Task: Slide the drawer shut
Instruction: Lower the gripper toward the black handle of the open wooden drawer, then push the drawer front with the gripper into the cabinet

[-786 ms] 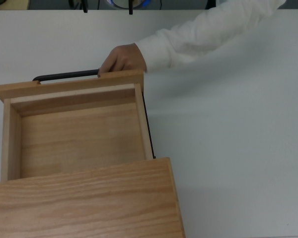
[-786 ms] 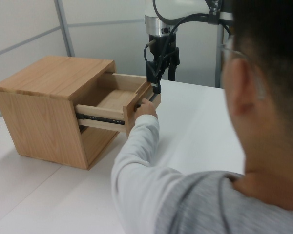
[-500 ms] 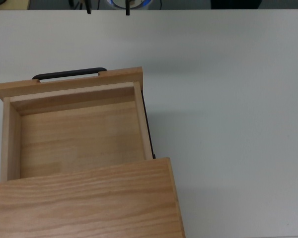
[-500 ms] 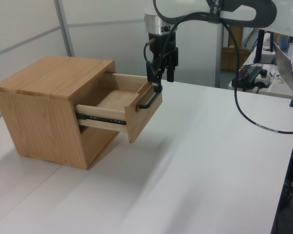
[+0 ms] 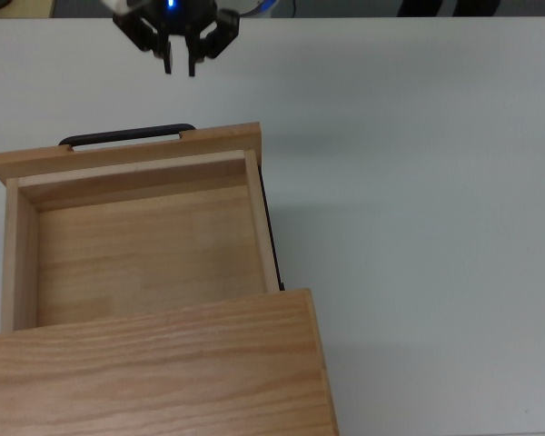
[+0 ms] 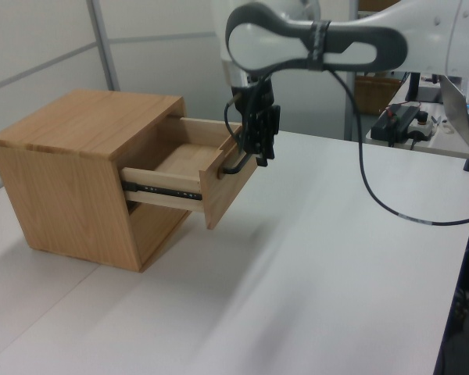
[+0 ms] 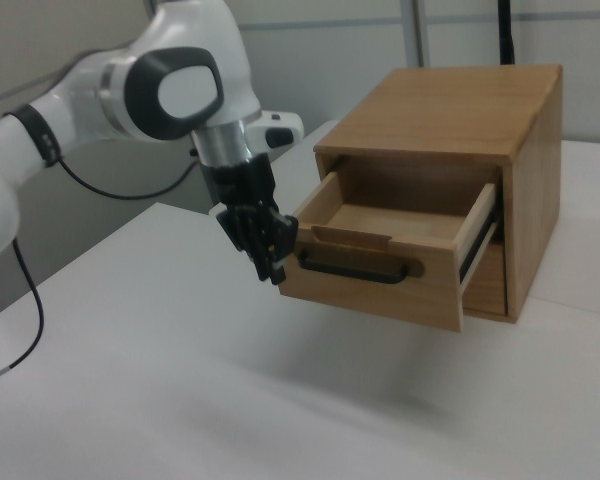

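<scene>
Top view first: we see the drawer (image 5: 141,245) pulled well out of its cabinet (image 5: 154,372), its empty oak tray filling the lower left of the frame, with the front panel (image 5: 127,152) toward 12 o'clock and the black bar handle (image 5: 127,137) just beyond it. Our gripper (image 5: 180,65) hangs past the handle at about 12 o'clock from it, apart from it, fingers slightly parted and holding nothing. From the right view, the gripper (image 7: 270,265) sits just beside the panel's end, at 9 o'clock of the handle (image 7: 358,268). In the left view, the drawer (image 6: 191,168) rides on black metal side runners (image 6: 160,190), so we judge it stiff, fairly light and free-rolling. A flat push on the panel's middle, near the handle, should work better than a grasp; pushing near one end might skew it.
</scene>
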